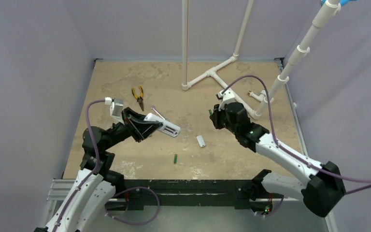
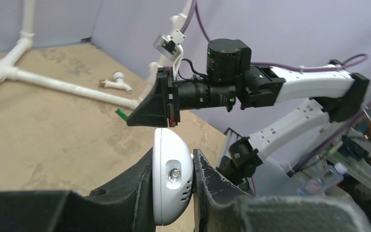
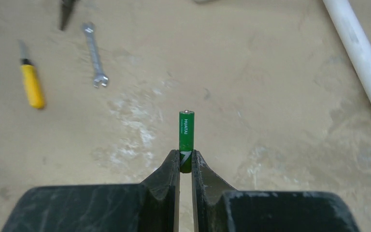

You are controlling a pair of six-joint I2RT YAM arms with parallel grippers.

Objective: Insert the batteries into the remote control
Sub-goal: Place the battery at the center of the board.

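My left gripper (image 1: 147,126) is shut on the white remote control (image 1: 166,127) and holds it above the table, its free end pointing right. In the left wrist view the remote's rounded end (image 2: 173,183) sits clamped between the fingers of the left gripper (image 2: 174,154). My right gripper (image 1: 213,115) is shut on one green battery (image 3: 186,135), which sticks out past the tips of the right gripper (image 3: 185,154). It hovers to the right of the remote, apart from it. The battery's tip also shows in the left wrist view (image 2: 121,114). A second green battery (image 1: 175,158) lies on the table near the front.
A small white flat piece (image 1: 201,141) lies between the arms. Yellow-handled pliers (image 1: 138,96) and a silver wrench (image 1: 157,112) lie behind the left gripper; the wrench also shows in the right wrist view (image 3: 95,55). A white pipe frame (image 1: 207,75) stands at the back and right.
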